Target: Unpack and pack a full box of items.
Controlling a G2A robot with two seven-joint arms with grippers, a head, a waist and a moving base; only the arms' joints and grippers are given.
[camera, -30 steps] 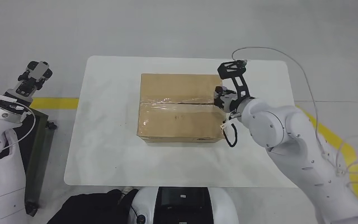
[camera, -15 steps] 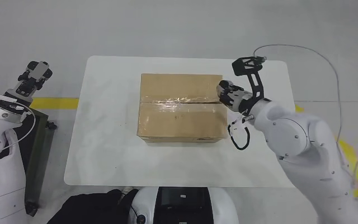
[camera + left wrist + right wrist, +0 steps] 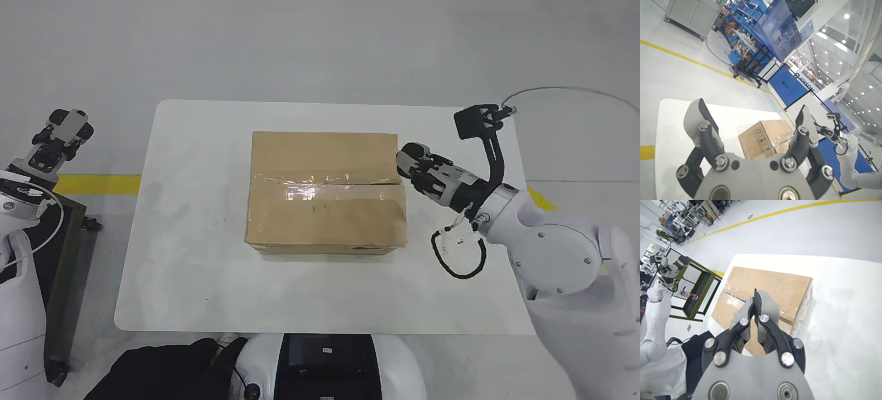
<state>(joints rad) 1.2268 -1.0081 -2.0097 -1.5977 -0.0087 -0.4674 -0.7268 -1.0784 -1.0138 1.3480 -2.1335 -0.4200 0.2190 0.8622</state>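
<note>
A closed brown cardboard box sits in the middle of the white table, its top seam sealed with clear tape. My right gripper hovers at the box's right end by the seam, shut with nothing in it; the right wrist view has its pads pressed together above the box. My left gripper is held off the table's left side, open and empty, and from the left wrist view the box lies far beyond it.
A dark green metal cart stands on the floor left of the table; it holds a pink bottle. Yellow floor lines run past both sides. Bare table surface surrounds the box on every side.
My right arm has drawn back to the right, away from the box's right end, with its gripper staying shut. The left arm and the box have kept still.
</note>
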